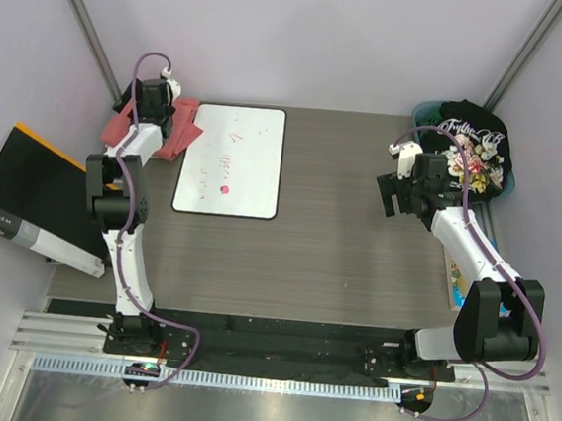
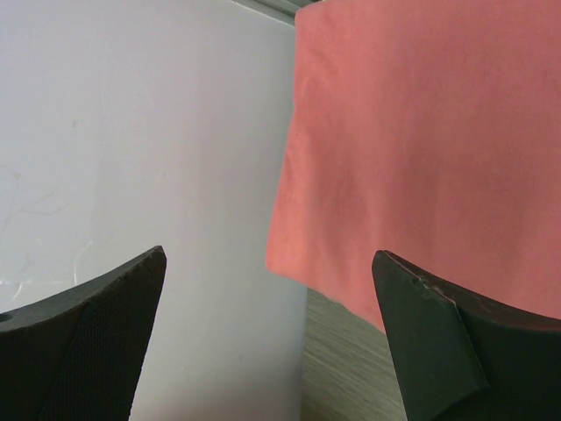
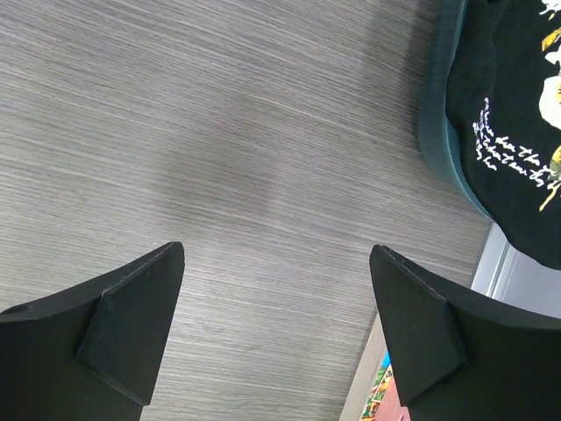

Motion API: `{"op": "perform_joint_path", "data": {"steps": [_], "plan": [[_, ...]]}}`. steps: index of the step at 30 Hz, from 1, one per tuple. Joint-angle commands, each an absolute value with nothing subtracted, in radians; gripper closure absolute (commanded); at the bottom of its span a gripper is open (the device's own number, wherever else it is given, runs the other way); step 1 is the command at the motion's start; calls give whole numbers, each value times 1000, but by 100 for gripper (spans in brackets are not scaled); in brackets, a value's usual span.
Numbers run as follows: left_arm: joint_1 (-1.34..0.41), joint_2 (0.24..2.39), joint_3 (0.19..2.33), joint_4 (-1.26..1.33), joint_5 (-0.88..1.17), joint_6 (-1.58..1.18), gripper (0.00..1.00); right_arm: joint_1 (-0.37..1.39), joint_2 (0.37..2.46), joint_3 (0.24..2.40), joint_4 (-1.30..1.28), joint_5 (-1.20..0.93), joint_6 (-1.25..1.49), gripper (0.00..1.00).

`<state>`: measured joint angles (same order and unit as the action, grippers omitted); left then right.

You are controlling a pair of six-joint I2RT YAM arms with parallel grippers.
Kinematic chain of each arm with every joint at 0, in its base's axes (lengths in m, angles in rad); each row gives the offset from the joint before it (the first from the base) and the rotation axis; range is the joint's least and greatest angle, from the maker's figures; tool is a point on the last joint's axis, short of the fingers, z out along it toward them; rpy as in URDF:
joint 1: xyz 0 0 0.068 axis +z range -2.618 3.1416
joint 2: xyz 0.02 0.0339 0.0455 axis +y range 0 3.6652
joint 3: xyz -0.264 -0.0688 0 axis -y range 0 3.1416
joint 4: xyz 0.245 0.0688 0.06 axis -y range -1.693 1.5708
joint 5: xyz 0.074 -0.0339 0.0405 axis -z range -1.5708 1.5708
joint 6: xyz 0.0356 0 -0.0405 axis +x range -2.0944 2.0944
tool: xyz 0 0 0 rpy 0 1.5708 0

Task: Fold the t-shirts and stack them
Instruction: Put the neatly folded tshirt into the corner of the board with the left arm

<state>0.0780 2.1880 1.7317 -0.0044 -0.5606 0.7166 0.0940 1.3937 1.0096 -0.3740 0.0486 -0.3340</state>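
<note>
On my screens the red shirt (image 2: 421, 132) reads as a plain salmon with no print. The black shirt (image 1: 474, 150) carries white script and a floral print with white and yellow in it. The board (image 1: 231, 161) is white with red marks and one red dot. The table (image 1: 338, 236) is grey, streaked with fine wood grain. The bin (image 3: 441, 114) is teal.

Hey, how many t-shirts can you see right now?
2. A salmon-red t-shirt lies far left, at the whiteboard's left edge; a black printed t-shirt sits in the teal bin at the far right. More may be hidden beneath it.
</note>
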Motion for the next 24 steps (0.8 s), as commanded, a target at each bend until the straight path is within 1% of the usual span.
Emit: {"op": "perform_joint_path", "data": {"steps": [1,3,5,6,7,8,9,10,11,12,14,15,16,18,19,24], "plan": [[84,2138,1697,92,-646,724,0,89,1344,1005,-350,37,-321,8],[84,2120,1671,91,-625,704,0,91,1345,1003,-348,35,-322,8],[74,2037,1631,40,-542,614,0,89,1341,1011,-354,28,-331,7],[65,2005,1622,-47,-432,580,0,90,1338,1015,-356,14,-340,5],[36,1967,1617,-93,-384,546,0,89,1335,1028,-362,-23,-341,0],[19,1912,1632,-147,-326,478,0,90,1332,1035,-377,-44,-345,0],[9,1882,1649,-295,-230,442,0,91,1327,1045,-383,-63,-348,0],[-41,1858,1669,-370,-154,393,0,91,1319,1057,-388,-98,-345,0],[-54,1808,1704,-459,-81,355,0,91,1304,1063,-399,-113,-342,0],[-64,1780,1709,-571,75,275,0,89,1296,1068,-400,-127,-333,0],[-107,1720,1686,-653,177,210,0,91,1273,1074,-394,-149,-264,0],[-118,1653,1659,-666,227,151,0,92,1267,1077,-390,-143,-224,0],[-126,1613,1587,-648,268,117,0,94,1256,1078,-384,-124,-162,0],[-143,1512,1507,-595,267,7,0,95,1224,1077,-390,-123,-126,1],[-149,1485,1443,-562,224,-27,0,95,1215,1069,-393,-120,-117,0],[-161,1362,1293,-456,154,-72,0,107,1157,1035,-405,-97,-124,0]]}}
